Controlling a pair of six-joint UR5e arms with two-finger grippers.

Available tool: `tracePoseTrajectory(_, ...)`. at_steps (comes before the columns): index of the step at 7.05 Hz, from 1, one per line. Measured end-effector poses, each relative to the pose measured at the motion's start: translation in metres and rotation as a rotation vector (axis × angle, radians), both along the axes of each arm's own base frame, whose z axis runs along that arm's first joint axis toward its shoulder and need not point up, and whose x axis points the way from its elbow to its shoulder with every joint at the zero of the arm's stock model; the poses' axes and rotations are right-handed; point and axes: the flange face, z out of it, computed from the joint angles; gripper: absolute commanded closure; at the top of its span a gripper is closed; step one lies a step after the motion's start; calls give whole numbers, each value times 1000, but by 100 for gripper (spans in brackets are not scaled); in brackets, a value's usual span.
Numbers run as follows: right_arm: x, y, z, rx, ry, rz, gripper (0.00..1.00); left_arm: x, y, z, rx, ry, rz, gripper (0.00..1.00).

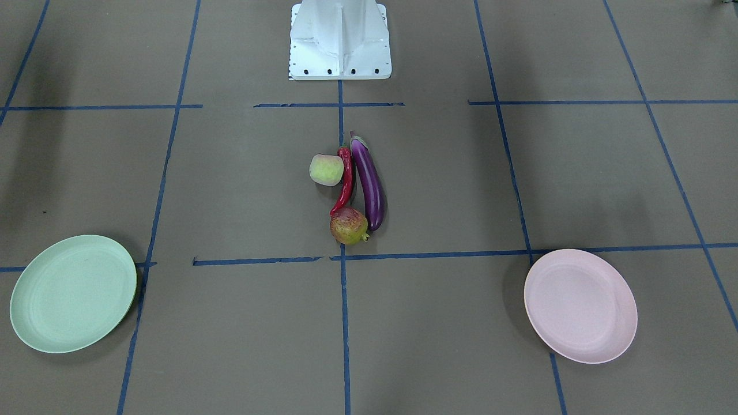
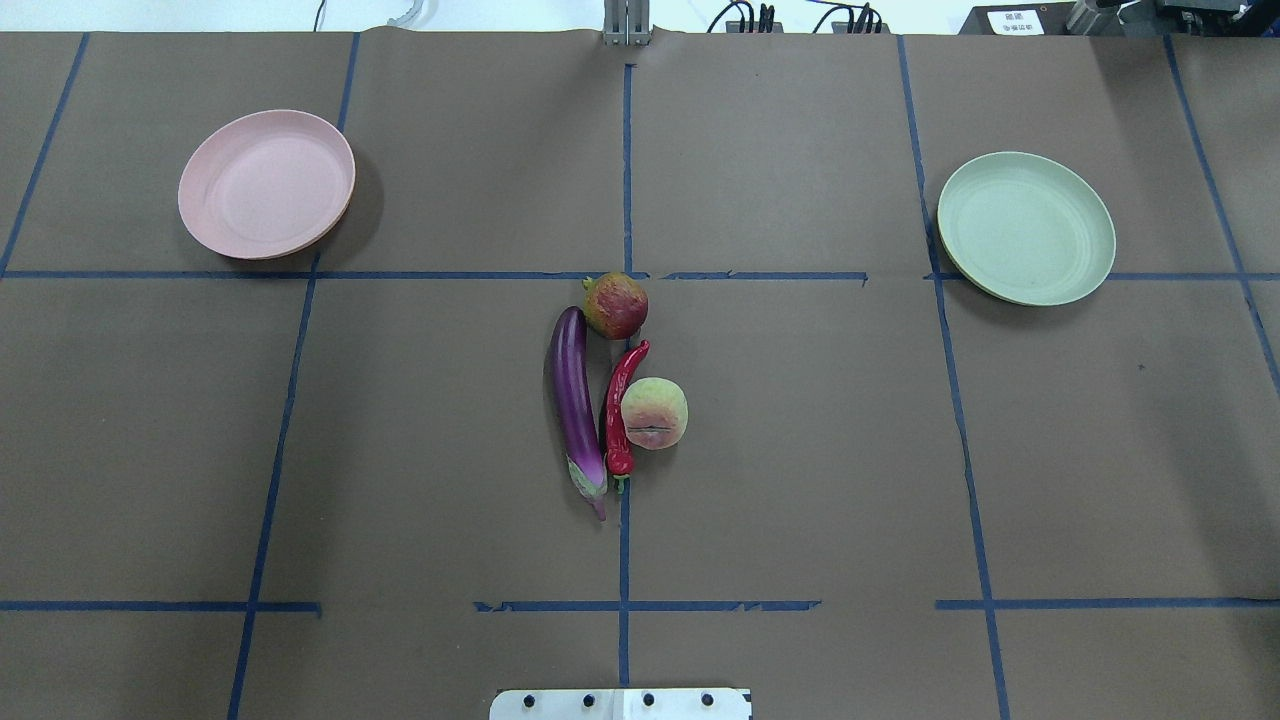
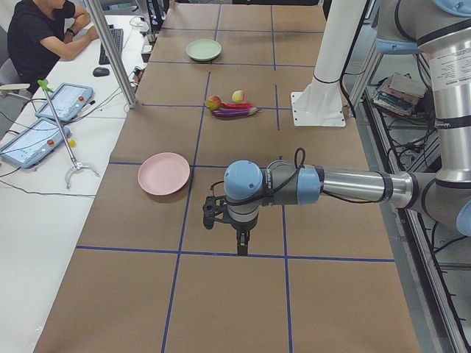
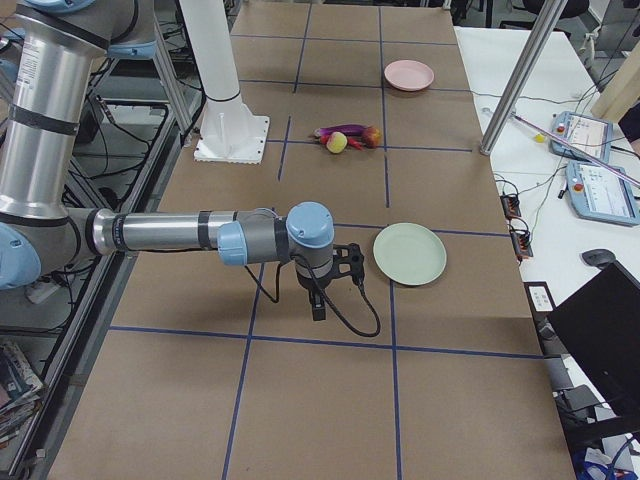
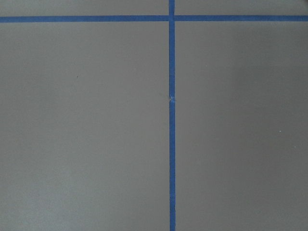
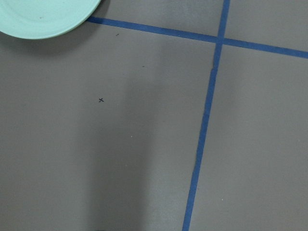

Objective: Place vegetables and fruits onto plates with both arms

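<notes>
The purple eggplant (image 2: 577, 410), red chili (image 2: 620, 405), peach (image 2: 654, 413) and pomegranate (image 2: 615, 305) lie together at the table's middle. The pink plate (image 2: 266, 184) sits far left and the mint green plate (image 2: 1026, 228) far right, both bare. My left gripper (image 3: 242, 246) hangs over the table just past the pink plate (image 3: 163, 173), seen only in the exterior left view. My right gripper (image 4: 318, 308) hangs beside the green plate (image 4: 410, 254), seen only in the exterior right view. I cannot tell whether either is open or shut. The green plate's rim (image 6: 43, 19) shows in the right wrist view.
The white robot base (image 1: 340, 40) stands behind the produce. Blue tape lines (image 2: 625, 170) grid the brown table. An operator (image 3: 44, 37), tablets (image 3: 62, 103) and a metal pole (image 3: 110, 51) stand along the table's far side.
</notes>
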Motion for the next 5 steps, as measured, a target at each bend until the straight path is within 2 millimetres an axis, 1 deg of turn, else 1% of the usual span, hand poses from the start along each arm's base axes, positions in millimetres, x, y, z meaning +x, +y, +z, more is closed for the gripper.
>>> tracePoseTrajectory(1,-19,-7,-10,41,-11,-30,0,0,0,0,0,0,0,0)
tracePoseTrajectory(2,-46,-15,-29,66,-34,-34,0,0,0,-1,1,0,-1,0)
tracePoseTrajectory(3,-80,-22,-57,71,-72,-15,0,0,0,-1,2,0,-1,0)
tracePoseTrajectory(4,-121,-33,-92,48,-124,15,0,0,0,-1,3,0,0,0)
tracePoseTrajectory(5,-178,-48,-142,-12,-189,54,0,0,0,-2,4,1,0,0)
